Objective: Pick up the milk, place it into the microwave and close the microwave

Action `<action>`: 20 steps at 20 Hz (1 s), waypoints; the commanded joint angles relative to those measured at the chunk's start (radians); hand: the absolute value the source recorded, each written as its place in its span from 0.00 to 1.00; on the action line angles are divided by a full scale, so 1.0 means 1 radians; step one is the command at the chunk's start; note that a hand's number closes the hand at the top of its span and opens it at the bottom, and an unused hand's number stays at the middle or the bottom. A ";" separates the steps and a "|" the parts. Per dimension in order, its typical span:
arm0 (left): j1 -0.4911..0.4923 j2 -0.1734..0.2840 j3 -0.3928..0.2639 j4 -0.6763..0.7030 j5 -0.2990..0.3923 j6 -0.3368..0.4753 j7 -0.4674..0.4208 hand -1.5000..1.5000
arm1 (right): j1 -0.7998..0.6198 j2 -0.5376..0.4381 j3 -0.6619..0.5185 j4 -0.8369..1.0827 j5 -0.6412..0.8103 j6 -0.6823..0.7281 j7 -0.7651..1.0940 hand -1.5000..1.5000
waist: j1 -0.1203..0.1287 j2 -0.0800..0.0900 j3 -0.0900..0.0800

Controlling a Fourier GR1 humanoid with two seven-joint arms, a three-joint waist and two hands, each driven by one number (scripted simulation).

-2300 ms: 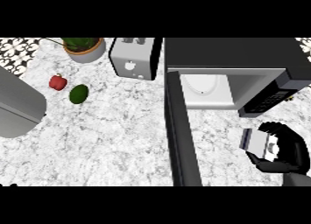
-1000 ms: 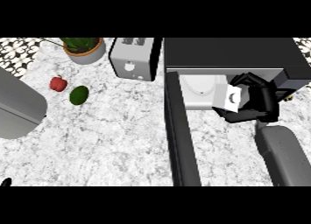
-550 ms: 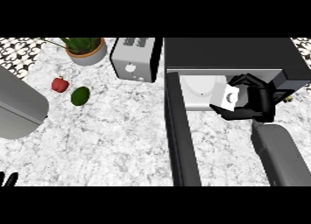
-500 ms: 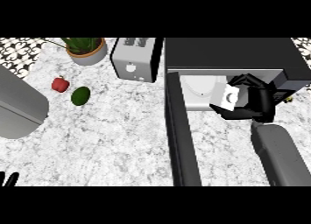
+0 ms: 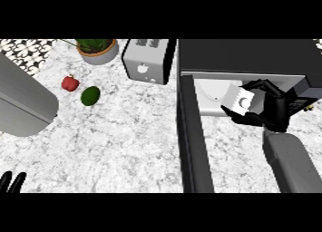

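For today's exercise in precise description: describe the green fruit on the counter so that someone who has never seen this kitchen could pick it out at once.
Start at the toaster at the back of the counter, with the potted plant to its left. In front of the plant lie two small things side by side, apart. The green fruit is the right-hand one: a dark green oval, while its neighbour is a red pepper.

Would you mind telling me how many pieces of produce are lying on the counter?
2: a red pepper left of the toaster, and a green avocado just beside it, nearer the robot. None appear hidden.
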 commanded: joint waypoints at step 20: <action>-0.102 0.039 -0.021 0.030 -0.090 -0.001 0.046 0.00 | -0.061 -0.024 -0.074 0.088 0.165 -0.381 -0.007 0.00 | 0.168 0.091 -0.016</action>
